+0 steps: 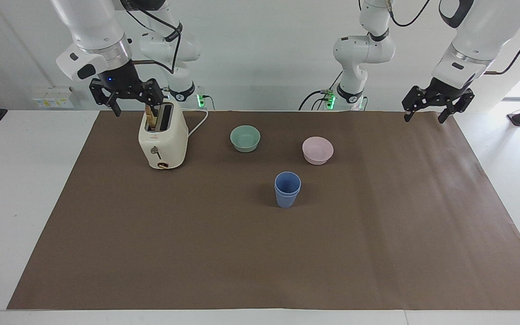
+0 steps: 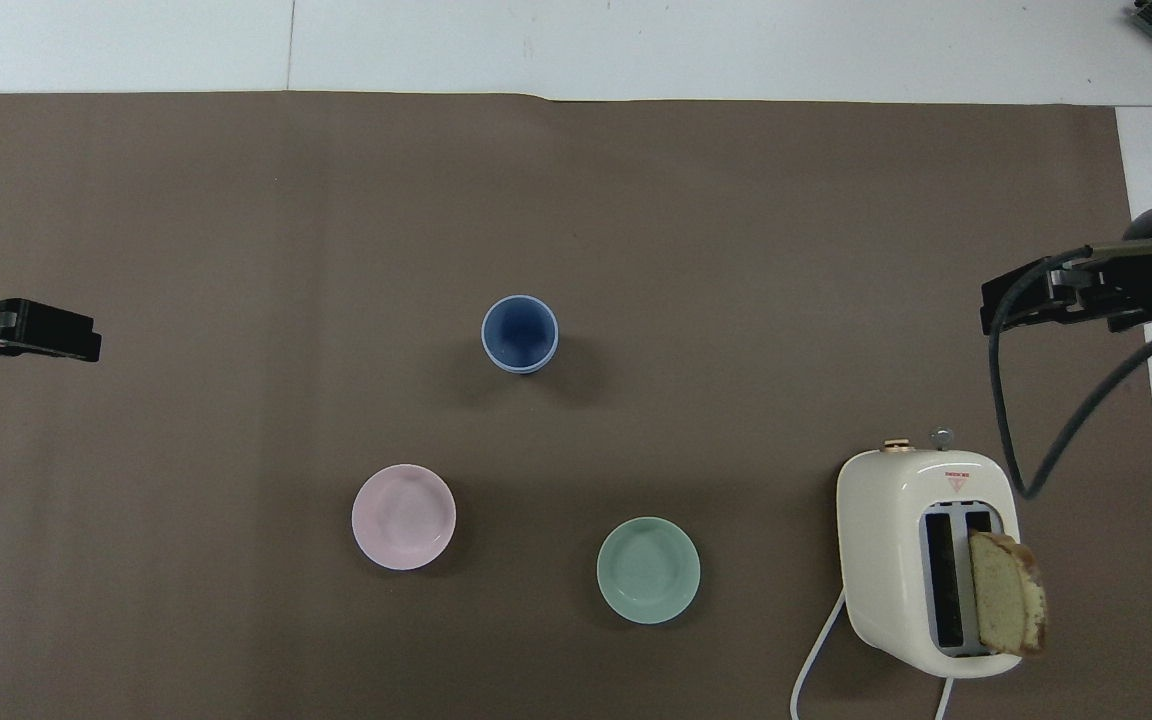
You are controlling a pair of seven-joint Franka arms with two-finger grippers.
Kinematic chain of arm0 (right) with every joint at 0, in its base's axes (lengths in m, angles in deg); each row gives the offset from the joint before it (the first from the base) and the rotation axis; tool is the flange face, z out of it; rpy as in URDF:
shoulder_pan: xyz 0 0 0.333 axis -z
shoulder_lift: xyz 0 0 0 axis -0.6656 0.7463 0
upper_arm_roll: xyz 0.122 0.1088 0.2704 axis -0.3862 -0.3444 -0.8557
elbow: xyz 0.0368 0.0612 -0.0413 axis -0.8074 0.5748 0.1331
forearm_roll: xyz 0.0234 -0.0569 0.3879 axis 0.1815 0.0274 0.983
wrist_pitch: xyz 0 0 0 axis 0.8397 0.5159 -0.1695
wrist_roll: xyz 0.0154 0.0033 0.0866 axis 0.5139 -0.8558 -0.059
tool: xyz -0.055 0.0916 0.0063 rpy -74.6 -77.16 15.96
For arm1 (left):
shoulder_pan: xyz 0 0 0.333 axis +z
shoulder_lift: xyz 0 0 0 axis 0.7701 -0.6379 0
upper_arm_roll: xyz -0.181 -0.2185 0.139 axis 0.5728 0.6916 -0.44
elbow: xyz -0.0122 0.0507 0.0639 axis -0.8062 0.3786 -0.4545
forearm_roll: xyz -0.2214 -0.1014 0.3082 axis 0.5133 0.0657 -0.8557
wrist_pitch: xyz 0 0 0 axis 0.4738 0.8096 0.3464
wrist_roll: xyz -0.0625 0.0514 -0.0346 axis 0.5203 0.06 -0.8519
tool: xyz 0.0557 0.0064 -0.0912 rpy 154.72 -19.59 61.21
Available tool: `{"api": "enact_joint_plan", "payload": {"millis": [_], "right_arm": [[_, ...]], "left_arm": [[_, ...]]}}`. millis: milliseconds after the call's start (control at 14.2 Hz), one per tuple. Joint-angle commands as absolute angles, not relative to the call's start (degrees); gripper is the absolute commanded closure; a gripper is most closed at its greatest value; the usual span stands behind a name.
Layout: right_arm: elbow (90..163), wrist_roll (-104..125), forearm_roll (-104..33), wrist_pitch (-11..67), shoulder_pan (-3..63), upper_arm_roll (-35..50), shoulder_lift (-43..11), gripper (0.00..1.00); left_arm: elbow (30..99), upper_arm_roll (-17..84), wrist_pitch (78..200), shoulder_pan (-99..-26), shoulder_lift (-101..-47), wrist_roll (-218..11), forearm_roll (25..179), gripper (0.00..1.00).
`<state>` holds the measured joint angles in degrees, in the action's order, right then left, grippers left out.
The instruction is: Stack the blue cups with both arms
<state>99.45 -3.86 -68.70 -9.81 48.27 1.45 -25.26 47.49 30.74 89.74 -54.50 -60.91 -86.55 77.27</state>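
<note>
The blue cups (image 1: 287, 189) are already nested mid-mat (2 rims visible). Both empty grippers, left (image 1: 430, 108) and right (image 1: 127, 97), are held apart over corners; stacking is judged complete.

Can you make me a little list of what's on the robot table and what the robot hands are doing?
cups: blue, one nested in the other, upright on the mat
pink bowl: nearer the robots than the cups
green bowl: beside the pink bowl
toaster: bread slice in one slot
left gripper: open, empty, raised
right gripper: open, empty, above the toaster
</note>
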Motion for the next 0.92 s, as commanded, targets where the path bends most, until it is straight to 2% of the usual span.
{"api": "enact_joint_plan", "payload": {"millis": [0, 282, 847], "right_arm": [[101.45, -4.41, -67.14, -8.55, 49.19, 1.37, -26.68, 0.0], [101.98, -3.62, -67.14, -8.38, 52.18, 1.72, -26.68, 0.0], [102.51, -3.71, -67.14, -7.5, 51.92, 1.72, -26.86, 0.0]], "left_arm": [[46.96, 30.94, 88.54, -53.97, -60.47, -86.11, 77.85, 0.0], [46.96, 30.94, 88.54, -53.88, -60.47, -86.11, 77.85, 0.0], [46.96, 30.94, 88.54, -53.88, -60.56, -86.11, 77.85, 0.0]]}}
